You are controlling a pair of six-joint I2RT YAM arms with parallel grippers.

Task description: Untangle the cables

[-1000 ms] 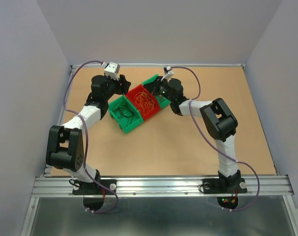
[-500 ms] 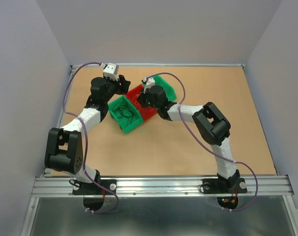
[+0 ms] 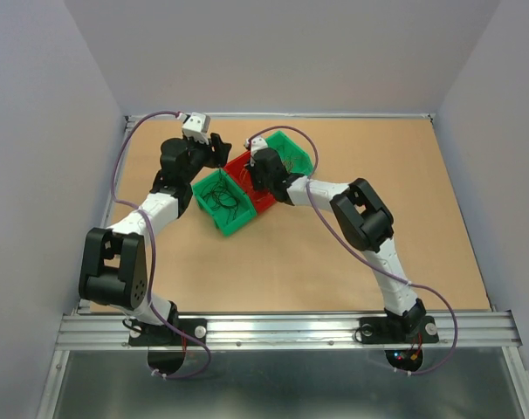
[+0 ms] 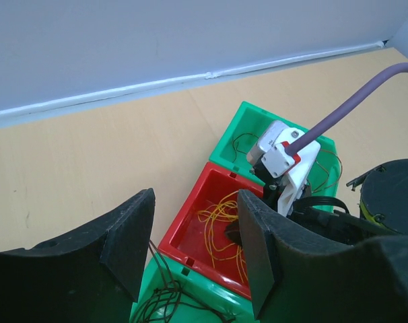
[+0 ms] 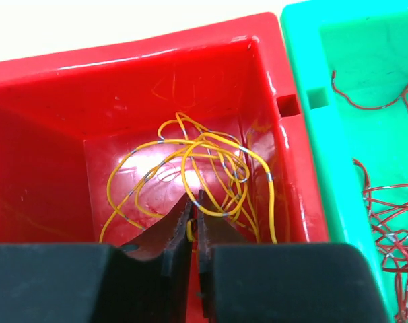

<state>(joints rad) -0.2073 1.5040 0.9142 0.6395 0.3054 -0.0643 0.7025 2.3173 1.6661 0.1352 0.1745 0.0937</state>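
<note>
Three bins stand in a row. The red bin [image 3: 266,202] holds orange-yellow cables [image 5: 211,151], which also show in the left wrist view [image 4: 221,222]. My right gripper [image 5: 192,202] is down inside this bin, shut on a strand of yellow cable; in the top view it [image 3: 252,174] sits over the bin. The near green bin [image 3: 223,202] holds dark cables [image 4: 167,296]. The far green bin [image 3: 292,154] holds red cables [image 5: 386,202]. My left gripper [image 4: 194,222] is part open, with a dark cable hanging from it, above the back left corner of the bins [image 3: 219,155].
The right arm's white wrist camera [image 4: 281,155] and purple cable [image 4: 352,104] hang over the red and far green bins, close to my left gripper. The back wall runs just behind the bins. Bare wooden table [image 3: 378,218] lies right and in front.
My right gripper has turned and come down into the red bin. The left arm has hardly moved.
</note>
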